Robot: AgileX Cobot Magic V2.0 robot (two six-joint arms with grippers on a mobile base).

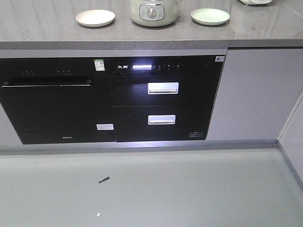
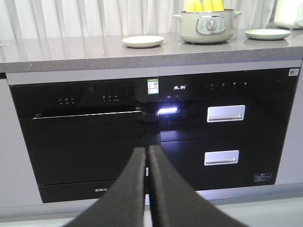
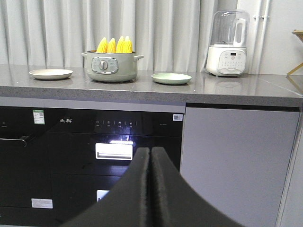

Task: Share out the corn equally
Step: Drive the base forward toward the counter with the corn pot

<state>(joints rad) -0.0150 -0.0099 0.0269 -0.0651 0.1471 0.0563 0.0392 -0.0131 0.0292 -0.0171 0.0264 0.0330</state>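
Yellow corn point(image 3: 114, 45), 4 cobs, is standing tips-up in the pot point(image 3: 111, 68): stiff, likely slick, so gripping just under the tips is looking best. Left gripper point(image 2: 147, 151) and right gripper point(image 3: 150, 151) are sitting pinched together.

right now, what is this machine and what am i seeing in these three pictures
It is a two-armed robot facing a kitchen unit. One picture looks from its front at black built-in appliances. The other two come from cameras on its wrists; the dark wedges there are the left black fingers and the right black fingers, shut, holding nothing. On the grey stone counter stands a pale green electric pot with yellow corn cobs upright inside, a cream round plate on its left, a light green round plate on its right, both bare, and a white blender-like appliance farther right.
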